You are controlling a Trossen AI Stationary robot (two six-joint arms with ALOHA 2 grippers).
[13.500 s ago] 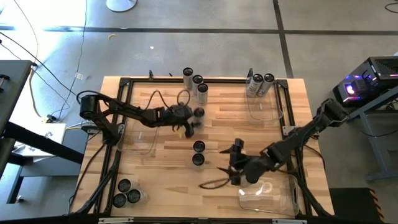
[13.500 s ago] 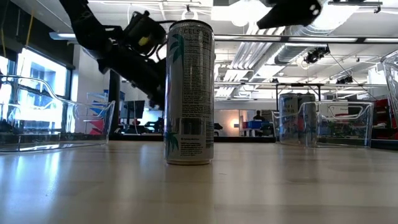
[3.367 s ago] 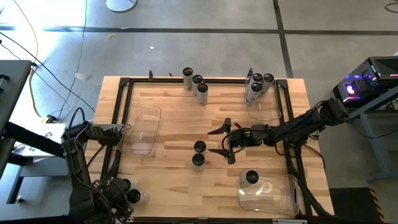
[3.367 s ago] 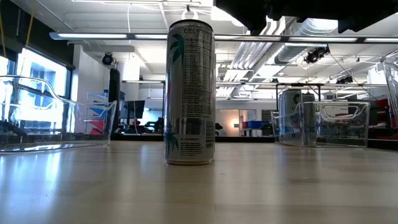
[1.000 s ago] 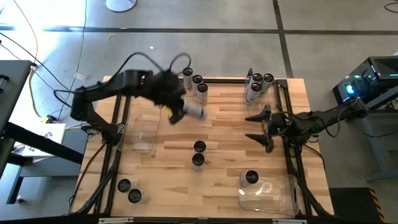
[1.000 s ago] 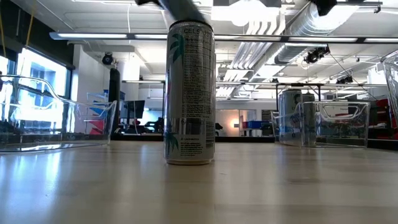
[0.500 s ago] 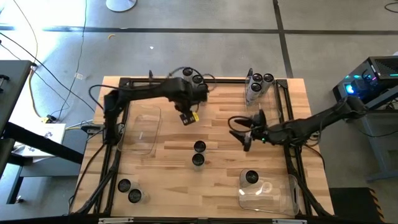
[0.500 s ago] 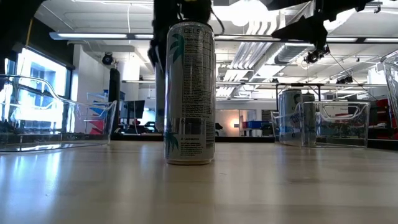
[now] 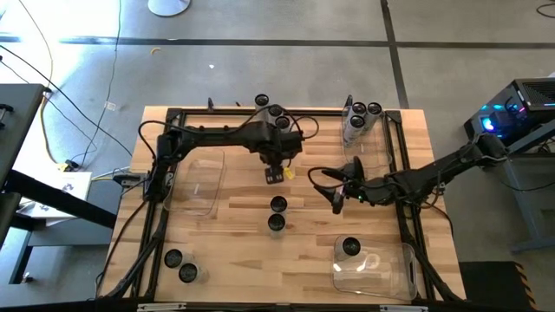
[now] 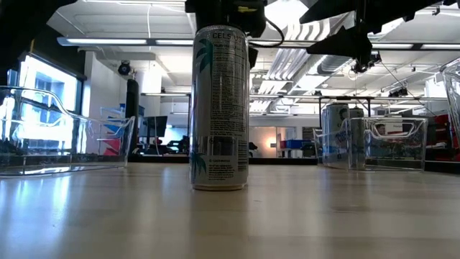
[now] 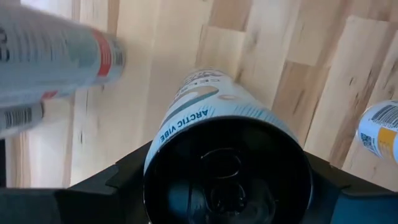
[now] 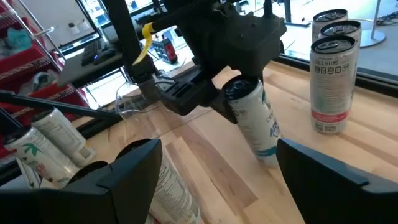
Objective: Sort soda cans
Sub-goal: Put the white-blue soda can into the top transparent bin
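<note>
**A:** What is shown from above?

**B:** The left gripper (image 9: pixel 275 163) is seen reaching over the far middle of the table (image 9: pixel 234 217), just beside a row of three soda cans (image 9: pixel 276 111) at the far edge. What is gripped is hidden under the wrist here. The right gripper (image 9: pixel 332 190) is held over the right half, fingers spread wide, with nothing between them. A pair of cans (image 9: pixel 277 213) is stood at the centre. One can (image 9: pixel 350 247) is seen in the near right bin (image 9: pixel 390 273), three (image 9: pixel 357 110) in the far right bin (image 9: pixel 368 152), and two (image 9: pixel 180 265) at the near left corner.

**A:** And at table height?

**B:** A single upright can (image 10: pixel 219 108) is framed mid-table, with clear bins glimpsed on either side and dark arm parts overhead. The grippers' state cannot be told from this view.

**A:** What is caught by the left wrist camera?

**B:** The held can (image 11: pixel 227 143) is seen clamped between the two dark fingers, its dark top turned towards the lens and its body pointed down at the wood. Another can (image 11: pixel 56 50) is blurred alongside.

**A:** And by the right wrist?

**B:** The left gripper is pictured from across the table, closed on the can's top end. The can is tilted, its base at the tabletop, whether touching cannot be told. Three upright cans (image 12: pixel 328 84) are stood near it. The right arm's own fingers (image 12: pixel 134 171) are shown far apart.
</note>
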